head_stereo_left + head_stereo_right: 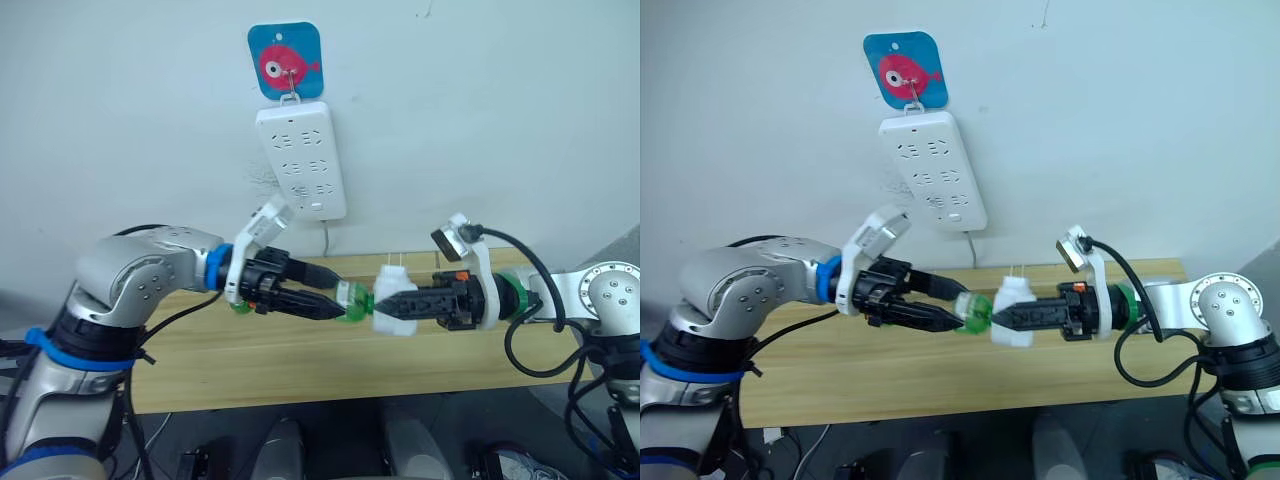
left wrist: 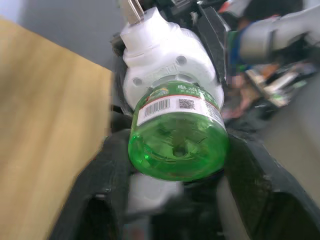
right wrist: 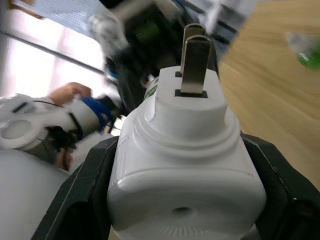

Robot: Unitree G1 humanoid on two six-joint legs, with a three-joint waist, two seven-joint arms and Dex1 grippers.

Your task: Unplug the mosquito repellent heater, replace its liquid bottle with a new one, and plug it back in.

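Above the wooden table, my right gripper (image 1: pixel 388 304) is shut on the mosquito repellent heater (image 1: pixel 393 308), a white rounded unit with its two metal prongs (image 3: pixel 195 60) pointing up. A green liquid bottle (image 1: pixel 352 302) with a barcode label sits with its neck in the heater's underside (image 2: pixel 165 60). My left gripper (image 1: pixel 340 301) is opening around that bottle, its black fingers (image 2: pixel 107 170) on both sides of the bottle's base (image 2: pixel 177 147). The two grippers face each other, tip to tip.
A long white power strip (image 1: pixel 300 160) hangs on the wall under a blue fish hook (image 1: pixel 286 62), its cable dropping behind the table (image 1: pixel 300 365). A second green object (image 3: pixel 307 52) lies on the tabletop beside my left wrist (image 1: pixel 240 306).
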